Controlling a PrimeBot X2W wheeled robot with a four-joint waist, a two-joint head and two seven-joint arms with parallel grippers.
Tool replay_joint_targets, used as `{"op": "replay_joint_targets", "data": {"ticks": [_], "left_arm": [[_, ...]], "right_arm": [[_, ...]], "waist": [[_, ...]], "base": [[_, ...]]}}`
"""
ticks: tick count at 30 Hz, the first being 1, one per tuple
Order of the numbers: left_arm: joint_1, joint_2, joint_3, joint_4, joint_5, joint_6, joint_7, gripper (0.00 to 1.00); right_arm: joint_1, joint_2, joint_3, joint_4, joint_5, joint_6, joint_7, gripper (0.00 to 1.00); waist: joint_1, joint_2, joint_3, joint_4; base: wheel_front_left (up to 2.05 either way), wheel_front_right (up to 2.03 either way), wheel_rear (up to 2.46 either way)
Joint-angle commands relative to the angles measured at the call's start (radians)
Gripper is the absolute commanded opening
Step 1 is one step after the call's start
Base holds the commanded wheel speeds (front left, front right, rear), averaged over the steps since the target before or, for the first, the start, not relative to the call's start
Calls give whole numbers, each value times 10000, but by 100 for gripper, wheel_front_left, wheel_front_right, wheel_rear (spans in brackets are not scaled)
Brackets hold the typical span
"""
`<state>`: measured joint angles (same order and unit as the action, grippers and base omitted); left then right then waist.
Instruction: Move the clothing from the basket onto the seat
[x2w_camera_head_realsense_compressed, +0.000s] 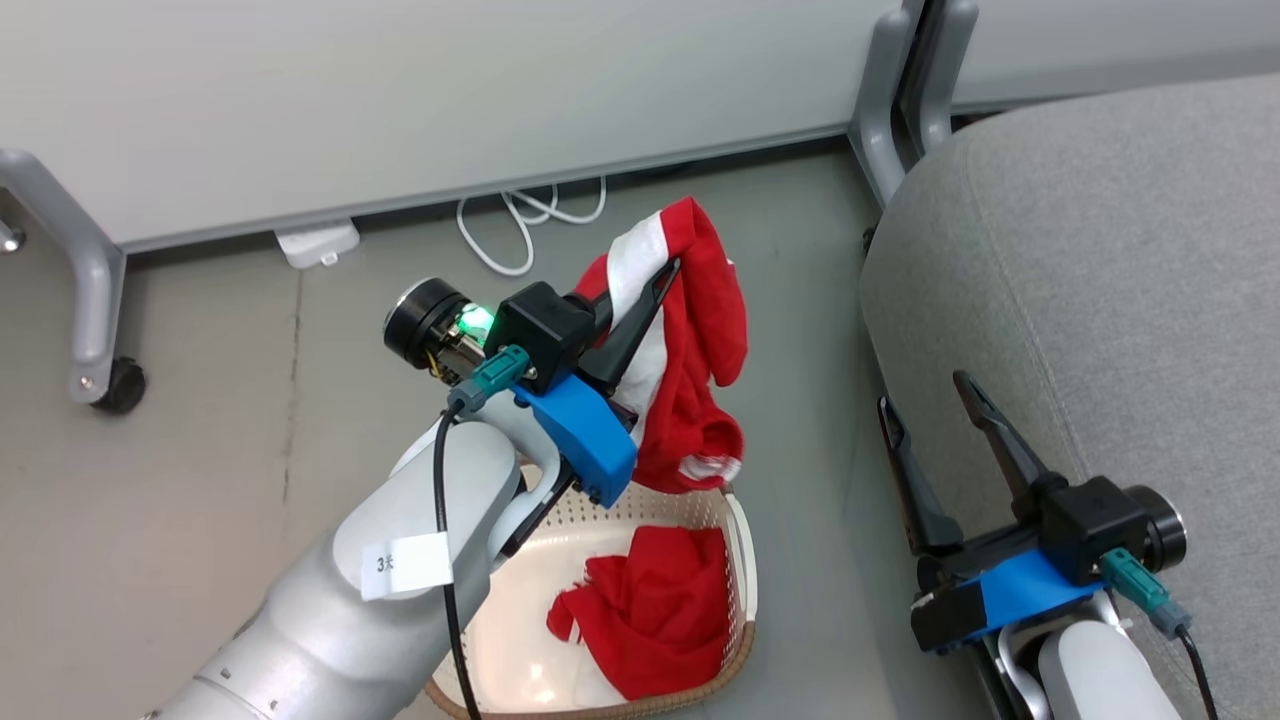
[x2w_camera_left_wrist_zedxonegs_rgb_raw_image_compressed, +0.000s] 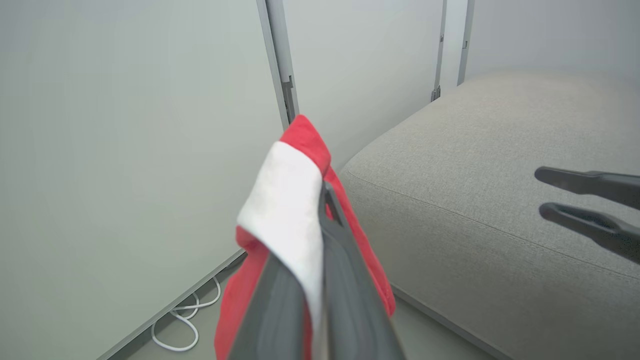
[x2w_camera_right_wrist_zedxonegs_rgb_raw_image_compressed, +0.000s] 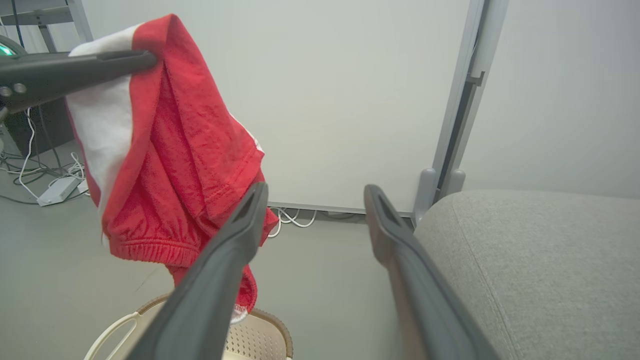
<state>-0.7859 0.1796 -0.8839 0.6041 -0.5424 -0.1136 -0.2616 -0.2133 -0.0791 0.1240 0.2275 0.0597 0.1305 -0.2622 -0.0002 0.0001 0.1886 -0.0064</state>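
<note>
Left gripper (x2w_camera_head_realsense_compressed: 668, 275): your left pincer is clamped shut on a fold of the striped garment, raised above the basket, fingers pointing up and toward the seat.
Striped garment (x2w_camera_head_realsense_compressed: 700, 340): red with a broad white band, it hangs from the fingertips in a long, limp drape, its hem dangling just over the basket's far rim.
Basket (x2w_camera_head_realsense_compressed: 738, 640): on the floor beneath your left arm, near the seat's front edge but apart from it.
Plain red garment (x2w_camera_head_realsense_compressed: 650, 610): crumpled inside the basket, with neither pincer touching it.
Right gripper (x2w_camera_head_realsense_compressed: 925, 392): your right pincer stands wide open and empty, hovering at the seat's left edge.
Seat (x2w_camera_head_realsense_compressed: 1100, 300): it lies to the right of the held garment, with no clothing on the part you can see.
Coming move: by the look of it, a handover to your right pincer. Your left arm has the cloth, your right is nearer the seat, and its open fingers must move left to close on the garment.
</note>
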Motion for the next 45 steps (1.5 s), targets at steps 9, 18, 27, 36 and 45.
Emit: {"op": "replay_joint_targets", "data": {"ticks": [9, 18, 27, 36, 45], "left_arm": [[-247, -127, -207, -261, 176, -52, 25, 0], [48, -73, -416, -515, 59, -44, 204, 0], [164, -23, -523, -690, -9, 46, 285, 0], [158, -95, -683, -825, -12, 93, 316, 0], [74, -304, -819, -1045, 19, 186, 286, 0]], "right_arm": [[721, 134, -7, 161, 107, 4, -42, 100], [999, 201, 117, 131, 148, 4, -42, 100], [740, 192, 685, -1, 231, 4, -40, 100], [-8, 138, 1786, -80, 841, 4, -40, 100], [-830, 101, 2558, 210, 967, 5, -40, 100]], "waist": [[2, -1, -1077, 95], [2, -1, -1489, 153], [2, -1, -1563, 224], [2, -1, -1483, 303], [2, -1, -1324, 547]], "base": [[0, 0, 0], [0, 0, 0], [0, 0, 0], [0, 0, 0], [0, 0, 0]]}}
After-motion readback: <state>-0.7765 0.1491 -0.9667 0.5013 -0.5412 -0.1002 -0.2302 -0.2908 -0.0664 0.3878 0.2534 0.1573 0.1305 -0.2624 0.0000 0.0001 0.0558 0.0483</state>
